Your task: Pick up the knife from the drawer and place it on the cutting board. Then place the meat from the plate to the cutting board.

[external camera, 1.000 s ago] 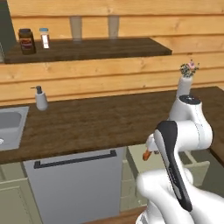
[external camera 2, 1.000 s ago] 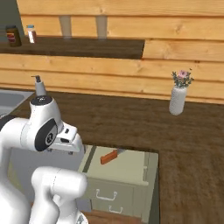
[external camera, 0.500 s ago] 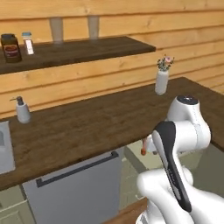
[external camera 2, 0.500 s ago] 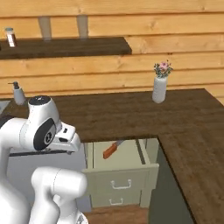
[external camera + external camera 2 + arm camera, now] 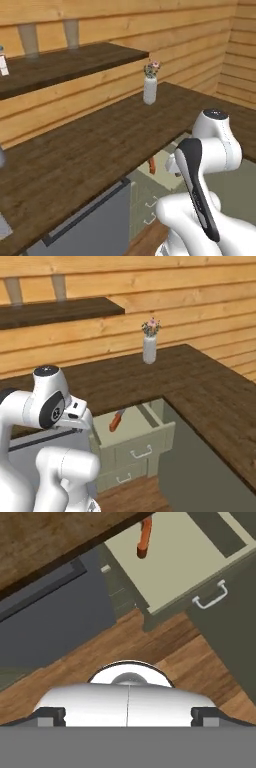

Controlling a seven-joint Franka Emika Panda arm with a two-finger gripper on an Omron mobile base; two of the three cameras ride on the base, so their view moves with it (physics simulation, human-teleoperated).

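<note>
1. Right in close, the gripper (image 5: 128,717) hangs above the wooden floor with its jaws spread wide and nothing between them; its two dark fingertips (image 5: 50,716) barely peek up at the bottom of the hand view.
2. Just ahead of the gripper, the drawer (image 5: 200,572) stands pulled out from under the counter, a shallow pale beige-green box, plain inside, with a small wire pull on its front.
3. There's the knife (image 5: 116,420), lying flat on the drawer floor, well beyond the gripper and toward the drawer's back, close under the counter's edge. Orange-red handle, short grey blade.
4. Its long axis runs roughly front to back in the drawer: handle end toward the gripper, blade pointing away under the counter. In the hand view the counter edge hides the blade.
5. To one side of the drawer sits a grey panel (image 5: 95,225) with a long black bar handle.
6. Farther off, the dark wooden counter (image 5: 200,381) bends round a corner.
7. At the far wall, a white vase (image 5: 149,349) of flowers stands on that counter, to the right of a dark shelf (image 5: 65,62).
</note>
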